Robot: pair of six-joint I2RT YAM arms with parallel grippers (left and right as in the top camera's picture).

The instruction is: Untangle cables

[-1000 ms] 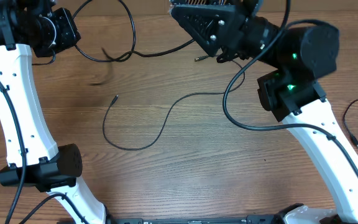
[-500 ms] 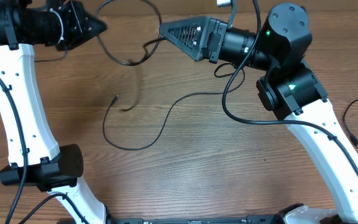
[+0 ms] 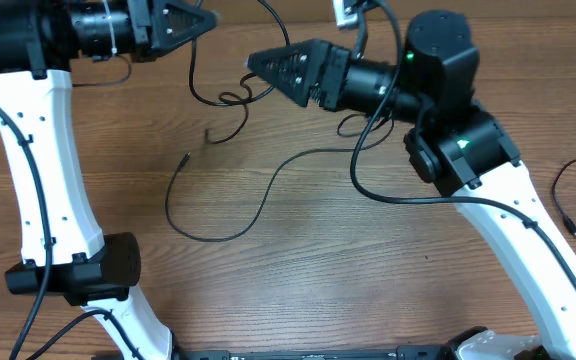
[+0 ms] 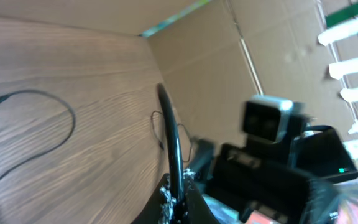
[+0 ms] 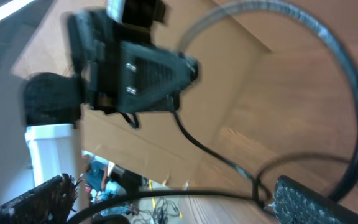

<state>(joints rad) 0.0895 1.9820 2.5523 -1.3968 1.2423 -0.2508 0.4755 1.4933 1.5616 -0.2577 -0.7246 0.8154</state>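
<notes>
I judge this roughly half done at best. My left gripper (image 3: pixel 208 18), up at 11 o'clock on the overhead, is clenched on one black cable (image 3: pixel 191 70). The left wrist view shows that cable (image 4: pixel 171 137) running straight out from its grip. The cable hangs down to a small snarl (image 3: pixel 233 98) of loops just beside the tip of my right gripper (image 3: pixel 256 63). That gripper is released, jaws wide, grasping nothing. In the right wrist view its fingers (image 5: pixel 316 199) stand far apart, and a thin line crosses between them.

What looks sorted: a long cable (image 3: pixel 258 205) lies alone in an open curve at the centre of the table (image 3: pixel 368 290), and a short cable (image 3: pixel 565 195) sits well apart at 3 o'clock. What is left is the snarl, which needs pulling open.

Both wrist views are blurred. I cannot count the cords in the snarl, or tell whether the thin line touches my right fingers. The long cable's end toward 1 o'clock meets the thicker arm wire (image 3: pixel 360 175), and I lose it there. The short cable runs off the frame edge.
</notes>
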